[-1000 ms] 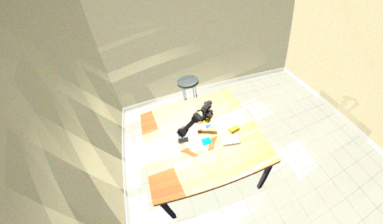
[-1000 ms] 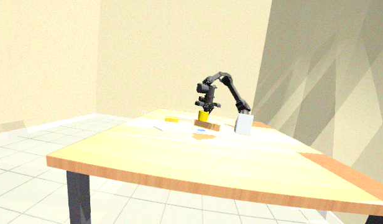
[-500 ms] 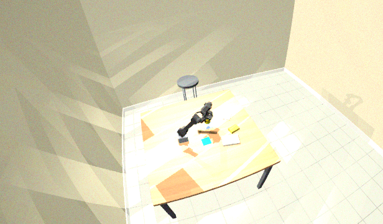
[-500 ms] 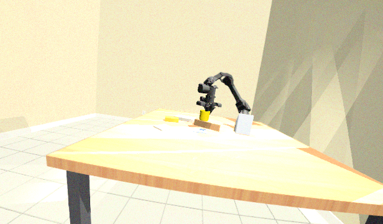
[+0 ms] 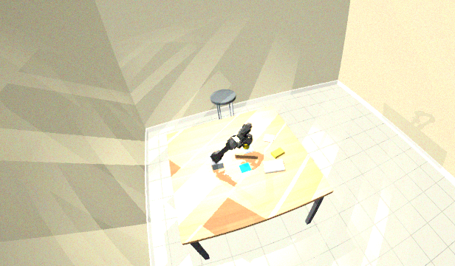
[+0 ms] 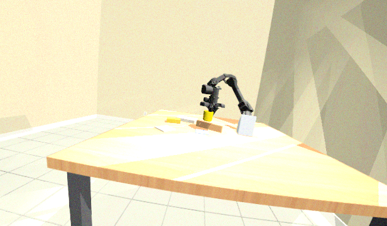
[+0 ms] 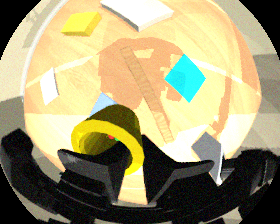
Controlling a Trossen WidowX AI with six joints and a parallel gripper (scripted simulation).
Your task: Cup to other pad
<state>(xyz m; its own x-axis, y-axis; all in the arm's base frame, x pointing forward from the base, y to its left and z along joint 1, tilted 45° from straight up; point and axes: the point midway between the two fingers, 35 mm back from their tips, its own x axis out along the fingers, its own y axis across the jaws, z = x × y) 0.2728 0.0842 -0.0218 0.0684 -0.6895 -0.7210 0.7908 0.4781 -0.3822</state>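
Progress: the cup [image 6: 208,115] is judged to be in mid-carry; lifting is done, while travel to the other pad, setting down and release are left.
Cup position: it is held in the air above the tabletop [image 6: 181,150], over or just behind the wooden block [image 6: 209,125] in the exterior view; no contact with the block can be confirmed.
Claw state: the claw [image 7: 140,163] is clenched on the cup's wall, one finger outside and one seemingly inside the rim, as the wrist view shows.
Pads: a cyan pad [image 7: 185,78] is seen lying flat and well apart from the cup; a pale blue patch [image 7: 103,103] just beyond the cup's rim may be the other one, but which is the goal cannot be told.
Marbles: a small red and green speck inside the cup is glimpsed in the wrist view; no marbles are seen on the tabletop.
Cup shape: a short, open, thick-walled yellow cylinder, smooth and matte; it appears upright in the exterior view.
Block: a long, flat bar with wood grain.
Other things: a yellow block [image 5: 277,152] and a white sheet [image 5: 274,166] are laid flat, and a grey box stands upright by the arm's base, all plain and untextured.
Tabletop: light wood, crossed by bright bands of light.
Risk: any tilt during the carry is judged enough to spill the marbles.
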